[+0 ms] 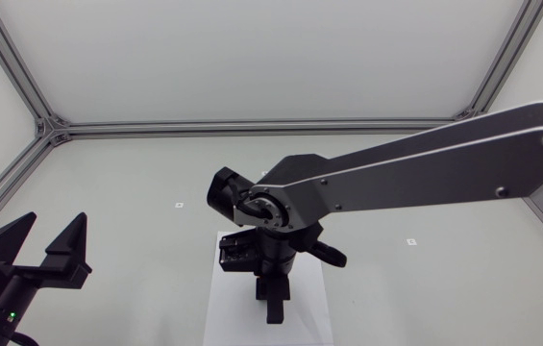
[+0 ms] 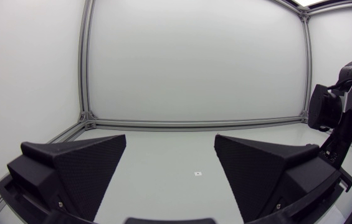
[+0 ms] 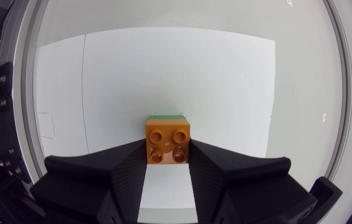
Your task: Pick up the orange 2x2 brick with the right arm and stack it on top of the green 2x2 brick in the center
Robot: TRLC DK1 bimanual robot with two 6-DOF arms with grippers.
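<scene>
Orange brick [image 3: 168, 141]: a 2x2 piece, four studs up, seen in the right wrist view between the two fingers of the right gripper [image 3: 168, 151]; in the head view the arm hides it.
Green brick [image 3: 166, 116]: only a thin green edge shows, directly beyond the orange brick's far side and touching it; whether the orange piece is fully seated on it cannot be told.
Right gripper: narrow stance, one black finger against each side of the orange brick, clamping it from two sides.
Right arm [image 1: 425, 168]: enters from the head view's right edge and reaches past the middle, its gripper [image 1: 272, 309] pointing down over the white sheet [image 1: 228, 308].
White sheet: lies flat on the table [image 1: 136, 183] at centre, under both bricks.
Left gripper [image 1: 50, 252]: at the head view's lower left, well apart from the sheet; fingers spread wide, nothing between them [image 2: 171, 149].
Table marks: two small marks [image 1: 179, 205] [image 1: 411, 240] on the bare surface, either side of the sheet.
</scene>
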